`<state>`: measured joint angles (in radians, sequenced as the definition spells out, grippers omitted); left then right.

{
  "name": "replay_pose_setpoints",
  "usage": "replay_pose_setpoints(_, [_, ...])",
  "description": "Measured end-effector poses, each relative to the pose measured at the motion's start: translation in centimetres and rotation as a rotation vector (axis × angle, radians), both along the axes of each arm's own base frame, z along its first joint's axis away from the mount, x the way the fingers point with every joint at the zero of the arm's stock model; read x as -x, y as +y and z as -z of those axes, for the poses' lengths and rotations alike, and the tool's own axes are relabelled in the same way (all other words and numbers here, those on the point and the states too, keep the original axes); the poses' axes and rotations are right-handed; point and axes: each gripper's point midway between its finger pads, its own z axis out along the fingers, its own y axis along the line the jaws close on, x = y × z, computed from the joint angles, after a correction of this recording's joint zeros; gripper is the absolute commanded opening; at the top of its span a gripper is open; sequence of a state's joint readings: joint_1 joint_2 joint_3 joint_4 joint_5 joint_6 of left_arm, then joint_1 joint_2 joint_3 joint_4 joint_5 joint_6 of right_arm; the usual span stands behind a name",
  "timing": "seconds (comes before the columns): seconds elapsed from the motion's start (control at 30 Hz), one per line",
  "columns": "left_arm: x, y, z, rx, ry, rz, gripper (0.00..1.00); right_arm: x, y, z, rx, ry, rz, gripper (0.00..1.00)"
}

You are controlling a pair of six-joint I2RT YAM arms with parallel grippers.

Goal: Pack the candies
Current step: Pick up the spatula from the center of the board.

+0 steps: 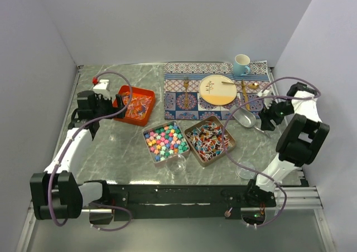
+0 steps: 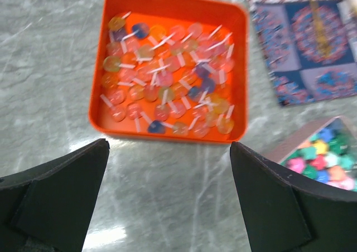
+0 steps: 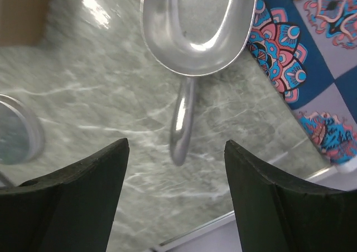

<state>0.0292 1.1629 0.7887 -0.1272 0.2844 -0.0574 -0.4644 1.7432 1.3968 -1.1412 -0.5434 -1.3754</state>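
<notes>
Chunky pink, green, yellow and blue candies point(image 1: 165, 141) fill one brown box. Slim red, blue and white wrapped candies point(image 1: 208, 140) fill the brown box to its right. An orange tray point(image 1: 146, 91) holds flat round candies on white sticks point(image 2: 167, 79). My left gripper point(image 1: 119, 102) is open and empty, just short of the tray's near wall point(image 2: 167, 136). A metal scoop point(image 1: 244, 118) lies on the table. My right gripper point(image 1: 268, 118) is open, its fingers either side of the tip of the scoop handle point(image 3: 181, 124), above it.
Two clear glasses point(image 1: 177, 163) point(image 1: 245, 170) stand near the front edge. A patterned placemat point(image 1: 189, 98) at the back carries a plate point(image 1: 218, 90), a mug point(image 1: 241, 64) and gold cutlery.
</notes>
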Motion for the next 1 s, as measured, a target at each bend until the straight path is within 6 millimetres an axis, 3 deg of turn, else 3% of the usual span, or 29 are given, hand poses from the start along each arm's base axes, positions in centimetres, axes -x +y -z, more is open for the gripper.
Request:
replay_pose_setpoints(0.23, [-0.7,2.3,2.5,-0.093,0.066,-0.043,0.97,0.4,-0.1,3.6,0.053,0.013,-0.098,0.7])
replay_pose_setpoints(0.47, [-1.6,3.6,2.8,-0.149,0.077,-0.062,0.97,-1.5,0.4,6.2,0.086,0.003,-0.146,0.63])
replay_pose_setpoints(0.6, [-1.9,3.9,2.9,-0.163,0.081,-0.065,0.97,-1.4,0.0,7.7,0.105,0.014,-0.151,0.62])
replay_pose_setpoints(0.8, [-2.0,4.3,2.9,-0.183,0.08,-0.069,0.97,-0.5,0.0,8.7,0.115,0.031,-0.16,0.59])
replay_pose_setpoints(1.0, [-2.0,4.3,2.9,-0.184,0.079,-0.069,0.97,-0.3,0.0,8.8,0.124,0.007,-0.153,0.42])
